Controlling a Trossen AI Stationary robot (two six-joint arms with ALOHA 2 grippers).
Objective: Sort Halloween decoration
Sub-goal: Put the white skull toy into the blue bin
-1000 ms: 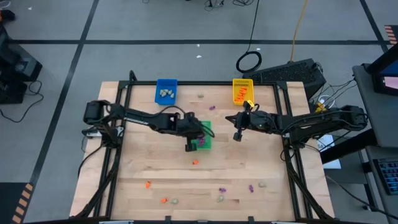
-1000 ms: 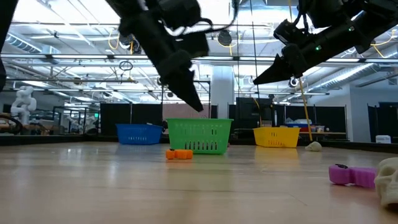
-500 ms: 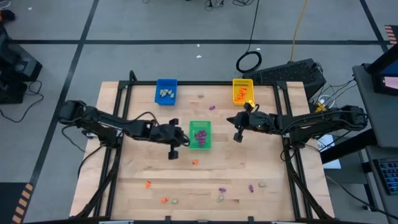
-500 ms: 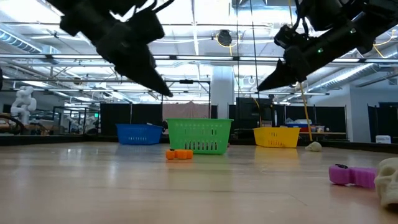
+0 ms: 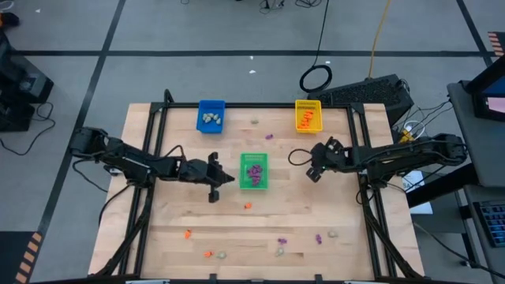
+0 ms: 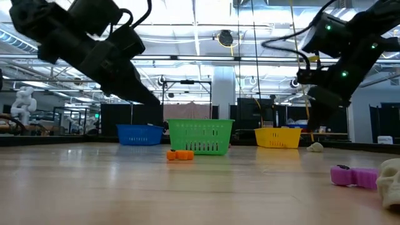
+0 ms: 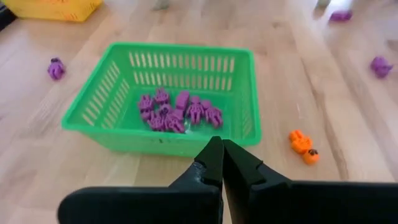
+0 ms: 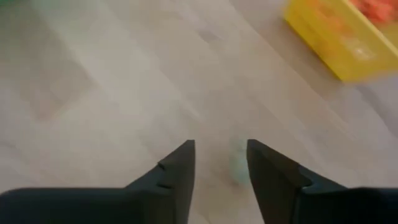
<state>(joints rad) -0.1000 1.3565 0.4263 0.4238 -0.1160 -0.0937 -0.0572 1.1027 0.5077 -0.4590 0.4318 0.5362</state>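
Observation:
The Halloween decoration is many tiny trinkets. Purple ones (image 7: 177, 113) lie in the green tray (image 5: 254, 170), pale ones in the blue tray (image 5: 211, 116), orange ones in the yellow tray (image 5: 308, 115). Loose ones lie on the table, among them an orange one (image 5: 248, 205) near the green tray. My left gripper (image 5: 229, 179) is shut and empty, raised just left of the green tray, and it also shows in its own wrist view (image 7: 221, 149). My right gripper (image 5: 316, 171) hangs open and empty (image 8: 221, 155) over bare wood, right of the green tray.
Several loose trinkets lie along the table's near edge: orange (image 5: 188, 233), purple (image 5: 282, 239), pale (image 5: 332, 234). A purple one (image 5: 268, 136) and a pale one (image 5: 255, 121) lie between the far trays. Black frame rails (image 5: 150, 158) run along the table's left and right sides.
My left gripper has drawn back from over the green tray toward the table's left edge, staying raised. My right gripper has gone a little toward the table's right edge and has tipped from slanting toward the left to pointing more steeply down.

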